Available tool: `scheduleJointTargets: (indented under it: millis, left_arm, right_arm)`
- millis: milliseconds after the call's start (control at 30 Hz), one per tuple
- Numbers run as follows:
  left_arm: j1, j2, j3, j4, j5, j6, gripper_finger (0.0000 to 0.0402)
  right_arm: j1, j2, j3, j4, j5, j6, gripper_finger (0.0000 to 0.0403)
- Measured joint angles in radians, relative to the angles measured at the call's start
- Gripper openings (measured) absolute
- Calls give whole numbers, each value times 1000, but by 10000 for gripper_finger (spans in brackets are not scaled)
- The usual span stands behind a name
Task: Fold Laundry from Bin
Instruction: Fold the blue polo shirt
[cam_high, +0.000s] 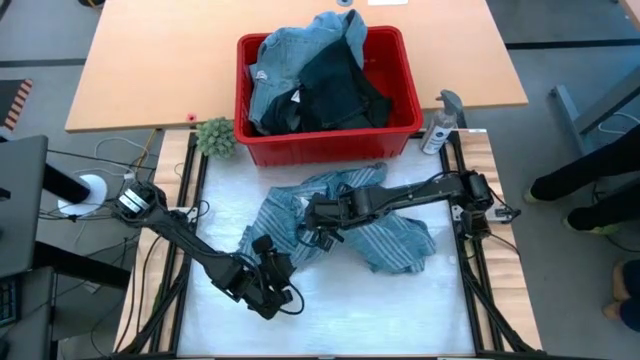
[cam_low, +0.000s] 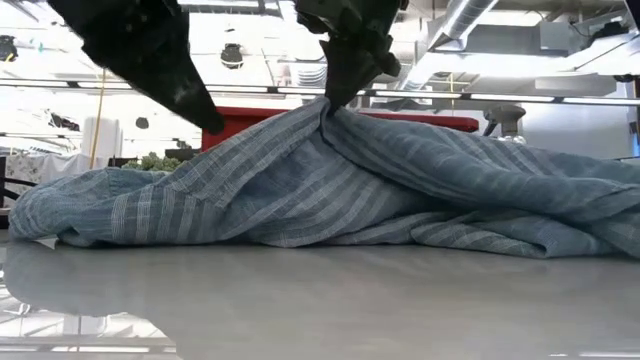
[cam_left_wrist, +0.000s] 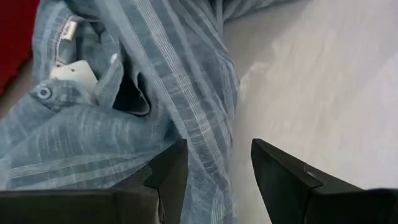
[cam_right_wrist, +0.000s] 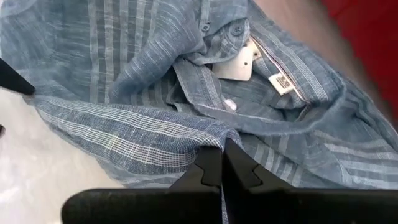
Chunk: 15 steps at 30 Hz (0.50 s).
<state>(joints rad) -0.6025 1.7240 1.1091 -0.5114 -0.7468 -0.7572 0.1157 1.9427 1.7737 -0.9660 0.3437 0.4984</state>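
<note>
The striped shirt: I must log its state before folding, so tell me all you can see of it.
The striped shirt is blue-grey woven cloth with thin white stripes, buttons and white neck labels. It lies crumpled on the white table before the red bin. The right gripper pinches a fold, lifting a peak; the left gripper hovers open at its edge.

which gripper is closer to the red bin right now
Right. The right gripper pinches the striped shirt just in front of the red bin; the left gripper is farther from it.

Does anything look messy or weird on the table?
Only the striped shirt: it lies crumpled on the table in front of the red bin, not flat. The right gripper pinches a fold of it; the left gripper hangs open beside it.
</note>
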Motion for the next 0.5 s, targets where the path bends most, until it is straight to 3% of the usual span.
scheduleJointTargets:
  millis: [100,300,500]
  left_arm:
    - [-7,52,1,54,2,8,167]
    - [3,118,54,50,-102,-3,167]
    - [31,221,113,24,-99,57,167]
  right_arm:
    - [-9,0,0,13,-9,-10,19]
    - [-21,0,0,14,-31,-37,19]
    - [-25,0,0,17,-32,-63,19]
